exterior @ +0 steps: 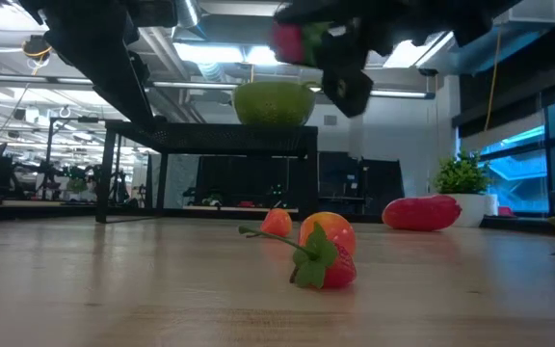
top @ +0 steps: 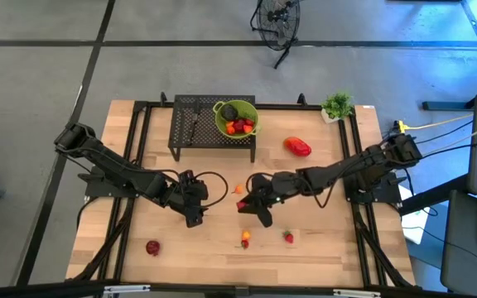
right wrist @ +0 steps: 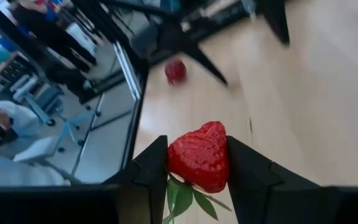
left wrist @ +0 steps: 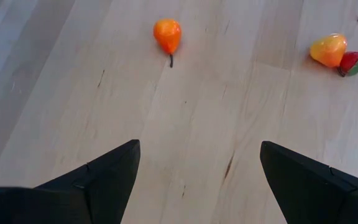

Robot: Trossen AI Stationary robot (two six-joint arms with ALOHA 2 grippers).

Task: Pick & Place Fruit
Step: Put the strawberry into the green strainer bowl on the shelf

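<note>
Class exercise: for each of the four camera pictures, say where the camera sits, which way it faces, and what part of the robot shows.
High: above the table, facing down; both arms show.
Low: at tabletop height, facing level past a strawberry; arms overhead.
Left wrist: over bare wood; open left hand.
Right wrist: right hand shut on a red strawberry.
Shared: high and low both show the green bowl.

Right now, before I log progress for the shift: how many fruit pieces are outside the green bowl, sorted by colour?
Small red, lying on the table: 3
Small red strawberry held in the right gripper: 1
Orange-yellow pieces: 2
Big red oblong: 1
Total outside the bowl: 7
The left gripper is open and holds nothing.
</note>
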